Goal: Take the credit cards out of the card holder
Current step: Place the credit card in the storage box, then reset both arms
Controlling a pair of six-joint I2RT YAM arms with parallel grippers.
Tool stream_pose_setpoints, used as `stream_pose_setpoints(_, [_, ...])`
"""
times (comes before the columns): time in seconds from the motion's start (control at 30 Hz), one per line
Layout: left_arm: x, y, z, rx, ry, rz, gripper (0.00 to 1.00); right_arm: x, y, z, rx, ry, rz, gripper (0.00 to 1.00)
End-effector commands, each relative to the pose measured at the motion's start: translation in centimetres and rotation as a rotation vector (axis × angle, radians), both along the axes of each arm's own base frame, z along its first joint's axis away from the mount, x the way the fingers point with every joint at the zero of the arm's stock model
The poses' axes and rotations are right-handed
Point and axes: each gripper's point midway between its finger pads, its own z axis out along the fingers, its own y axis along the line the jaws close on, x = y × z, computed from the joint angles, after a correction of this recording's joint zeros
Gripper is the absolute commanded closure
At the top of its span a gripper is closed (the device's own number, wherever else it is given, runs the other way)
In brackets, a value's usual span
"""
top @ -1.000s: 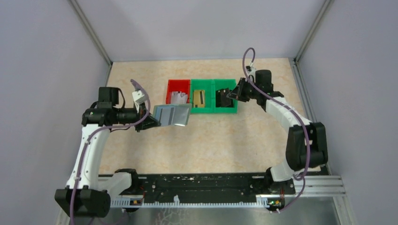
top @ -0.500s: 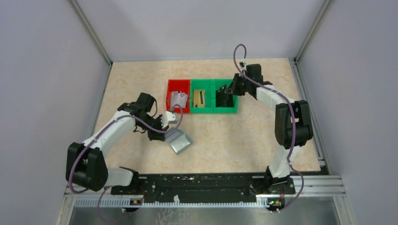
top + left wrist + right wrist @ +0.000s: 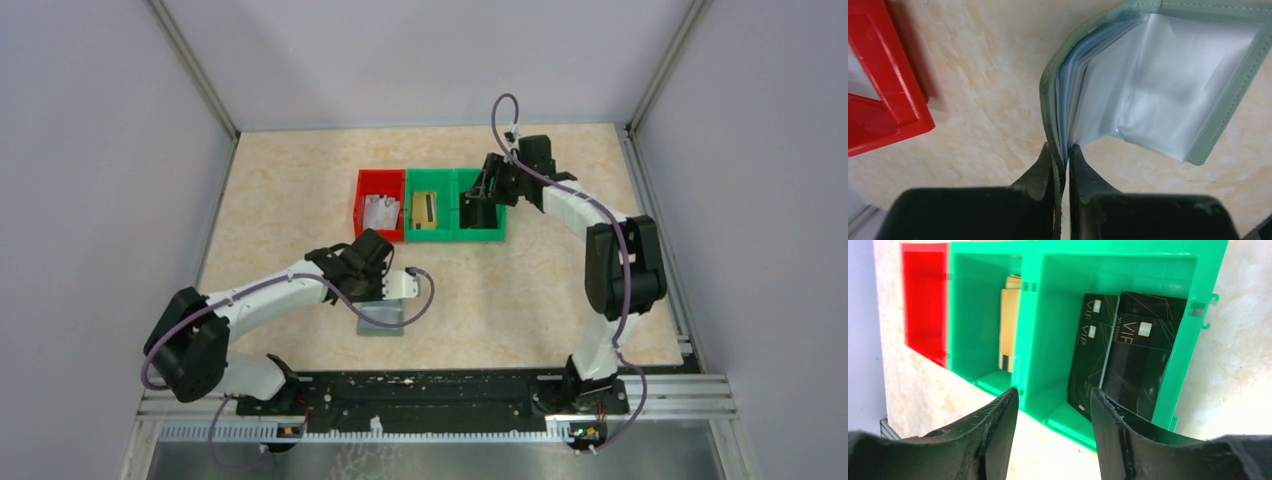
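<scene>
The grey-green card holder (image 3: 1158,80) lies spread on the table with its pale blue-grey pockets showing; from above, the card holder (image 3: 383,319) sits in front of the bins. My left gripper (image 3: 1060,154) is shut on one cover edge of it, and the left gripper (image 3: 376,299) is low over the table. Several dark credit cards (image 3: 1128,347) lie in the right green bin (image 3: 1183,355). My right gripper (image 3: 1054,392) hangs open and empty just above that bin's near wall, seen from above as the right gripper (image 3: 484,197) over the bin.
A red bin (image 3: 364,210) holding a silvery card, a middle green bin (image 3: 410,212) with a tan card (image 3: 1009,325) and the right green bin (image 3: 500,232) stand in a row mid-table. The red bin (image 3: 883,100) is straight behind the holder. Grey walls enclose the table.
My left arm has brought the card holder down from mid-air to the table, nearer the front. My right gripper has opened over the right green bin.
</scene>
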Motion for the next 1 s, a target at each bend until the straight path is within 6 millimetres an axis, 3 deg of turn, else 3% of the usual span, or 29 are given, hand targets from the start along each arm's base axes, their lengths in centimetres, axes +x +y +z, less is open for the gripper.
stream_pose_setpoints(0.0, [2.9, 0.0, -0.4, 0.111, -0.213, 0.075, 0.97, -0.3, -0.1, 8.5, 0.046, -0.200, -0.004, 0.43])
stream_pose_setpoints(0.13, [4.3, -0.9, 0.6, 0.153, -0.306, 0.150, 0.96, -2.2, -0.5, 10.1, 0.057, -0.232, -0.011, 0.34])
stream_pose_setpoints(0.17, [4.1, -1.0, 0.4, 0.160, -0.295, 0.170, 0.90, -2.7, -0.7, 10.1, 0.057, -0.236, -0.014, 0.31])
stream_pose_setpoints(0.23, [3.4, -1.3, -0.1, 0.163, -0.262, 0.179, 0.67, -3.7, -1.1, 10.0, 0.055, -0.242, -0.025, 0.23])
stream_pose_setpoints(0.27, [2.7, -1.5, -0.3, 0.159, -0.236, 0.172, 0.53, -4.2, -1.4, 9.9, 0.051, -0.246, -0.031, 0.20])
stream_pose_setpoints(0.33, [0.9, -2.3, -0.5, 0.123, -0.153, 0.159, 0.45, -5.2, -1.9, 9.8, 0.043, -0.256, -0.047, 0.15])
stream_pose_setpoints(0.4, [-1.5, -3.3, 0.0, 0.056, -0.031, 0.161, 0.28, -6.0, -2.3, 9.4, 0.034, -0.258, -0.055, 0.13])
stream_pose_setpoints(0.53, [-6.9, -6.1, 3.1, -0.133, 0.232, 0.036, 0.02, -7.2, -2.7, 8.7, 0.030, -0.255, -0.062, 0.11])
stream_pose_setpoints(0.6, [-8.9, -7.0, 5.5, -0.221, 0.299, -0.051, 0.01, -7.6, -3.0, 8.4, 0.026, -0.250, -0.069, 0.10])
stream_pose_setpoints(0.77, [-7.0, -6.3, 9.9, -0.327, 0.245, -0.032, 0.01, -8.4, -4.1, 8.1, -0.006, -0.263, -0.106, 0.06])
stream_pose_setpoints(0.87, [-4.3, -4.6, 13.4, -0.449, 0.148, -0.013, 0.01, -8.9, -5.5, 8.4, -0.044, -0.319, -0.160, 0.03])
stream_pose_setpoints(0.97, [-0.6, -2.0, 14.9, -0.510, 0.043, 0.077, 0.01, -9.0, -8.0, 8.6, -0.083, -0.401, -0.291, 0.01])
